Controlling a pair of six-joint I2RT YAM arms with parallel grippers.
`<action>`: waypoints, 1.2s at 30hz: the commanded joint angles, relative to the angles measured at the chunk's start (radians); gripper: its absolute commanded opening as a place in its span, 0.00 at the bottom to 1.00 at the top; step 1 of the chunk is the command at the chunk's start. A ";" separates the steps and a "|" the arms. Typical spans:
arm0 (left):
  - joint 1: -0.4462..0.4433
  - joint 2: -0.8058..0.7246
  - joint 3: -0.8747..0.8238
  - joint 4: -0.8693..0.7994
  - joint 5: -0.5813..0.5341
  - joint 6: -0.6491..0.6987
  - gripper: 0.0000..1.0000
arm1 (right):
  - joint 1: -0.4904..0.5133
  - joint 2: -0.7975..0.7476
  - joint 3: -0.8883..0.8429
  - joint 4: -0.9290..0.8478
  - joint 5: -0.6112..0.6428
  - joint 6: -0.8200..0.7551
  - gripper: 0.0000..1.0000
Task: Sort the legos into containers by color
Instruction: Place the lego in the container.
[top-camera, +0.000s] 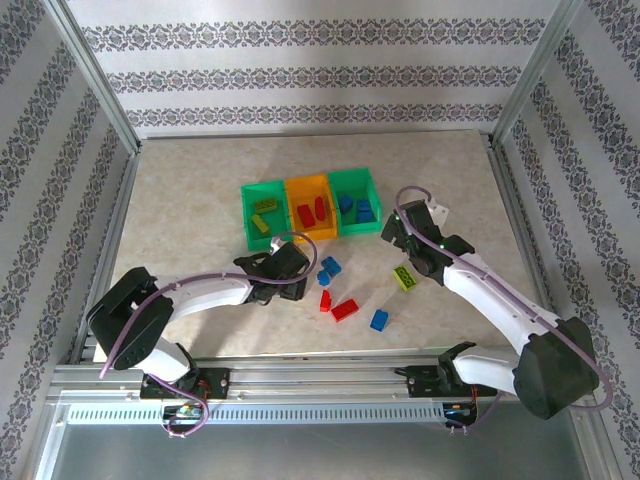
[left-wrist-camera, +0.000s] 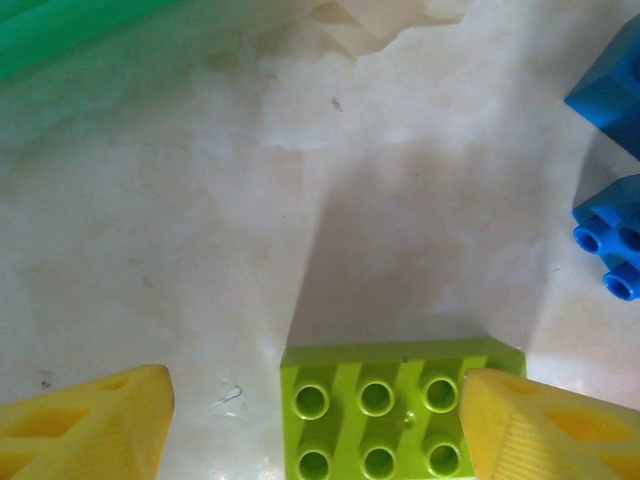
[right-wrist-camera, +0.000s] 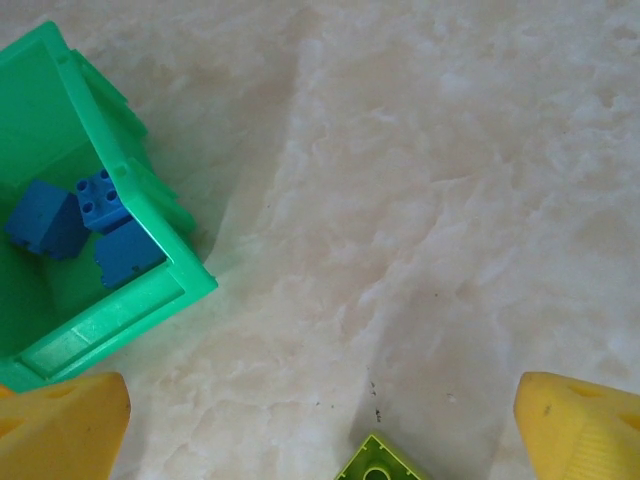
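Pickup step: straddling lime lego (left-wrist-camera: 385, 405) with half-open left pincer (left-wrist-camera: 315, 395), gripping nothing yet; needing closure, then carrying to green container (top-camera: 247, 210) ahead-left; holding right pincer (right-wrist-camera: 322, 400) wide, empty.

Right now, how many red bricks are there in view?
4 red bricks: two inside the orange bin, side by side; two loose on the table in front of it, close together. Others may hide under the left arm.

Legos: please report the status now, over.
Left end effector open, astride a yellow-green brick. Right end effector open, over a second yellow-green brick. Several legos loose before the containers. Blue bricks beside the left one, clear of its fingers.
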 joint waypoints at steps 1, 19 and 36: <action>0.014 -0.033 -0.006 -0.040 -0.012 0.024 0.80 | -0.006 -0.021 -0.002 -0.029 0.023 0.019 0.98; 0.014 -0.001 0.009 0.011 0.087 0.059 1.00 | -0.018 -0.093 -0.024 -0.064 0.031 0.033 0.98; 0.014 0.124 0.052 -0.023 0.035 0.054 0.89 | -0.023 -0.092 -0.023 -0.072 0.027 0.035 0.98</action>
